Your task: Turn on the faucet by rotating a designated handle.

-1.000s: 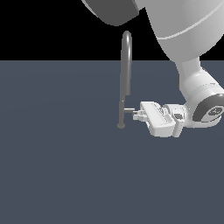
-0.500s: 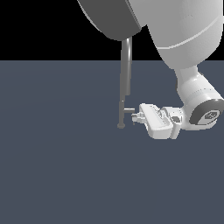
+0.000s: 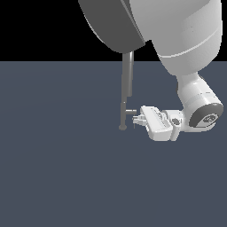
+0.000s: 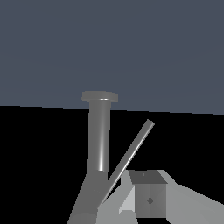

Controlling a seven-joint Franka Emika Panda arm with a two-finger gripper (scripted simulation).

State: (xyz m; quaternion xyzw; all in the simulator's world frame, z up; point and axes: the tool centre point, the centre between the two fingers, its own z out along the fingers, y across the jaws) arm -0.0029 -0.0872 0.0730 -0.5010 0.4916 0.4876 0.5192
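Flat dark blue-grey floor (image 3: 53, 177) under black background (image 3: 40, 26). Thin grey faucet (image 3: 127, 88) standing on it, handle (image 3: 131, 111) sticking sideways. Gripper (image 3: 136, 119) right at handle; cannot tell if holding.

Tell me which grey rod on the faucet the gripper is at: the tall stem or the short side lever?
The short handle. It sticks sideways from the faucet's lower stem toward the gripper, whose fingertips sit at its end; the stem rises upright.
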